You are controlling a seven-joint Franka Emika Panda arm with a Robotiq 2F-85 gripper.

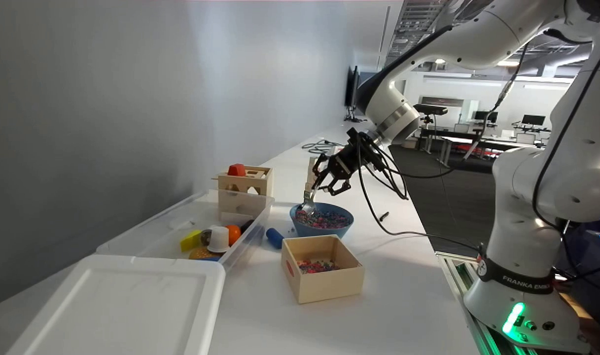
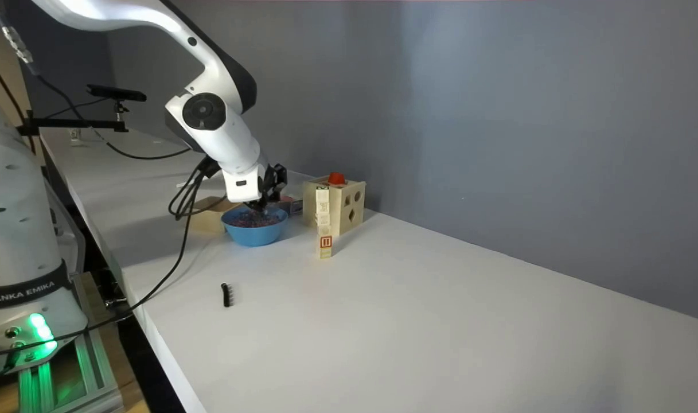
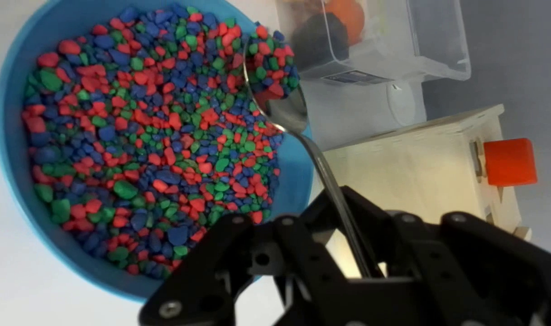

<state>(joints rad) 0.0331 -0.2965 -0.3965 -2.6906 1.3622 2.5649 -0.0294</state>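
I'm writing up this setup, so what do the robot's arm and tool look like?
The arm is white with rounded links, a black strip along it and a silvery ring near its end. The base has a black band lettered FRANKA EMIKA and a glowing green light. Black cables loop beside the tool, which is black too, with jointed fingers and round screws.

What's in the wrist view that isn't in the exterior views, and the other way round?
Only the wrist view shows the label on the clear plastic bin and, plainly, coloured pebbles lying in the spoon.

Only the exterior views show the white arm, black comb-like piece and open wooden box.

All share the blue bowl, the wooden shape sorter with a red block on top, and the gripper.
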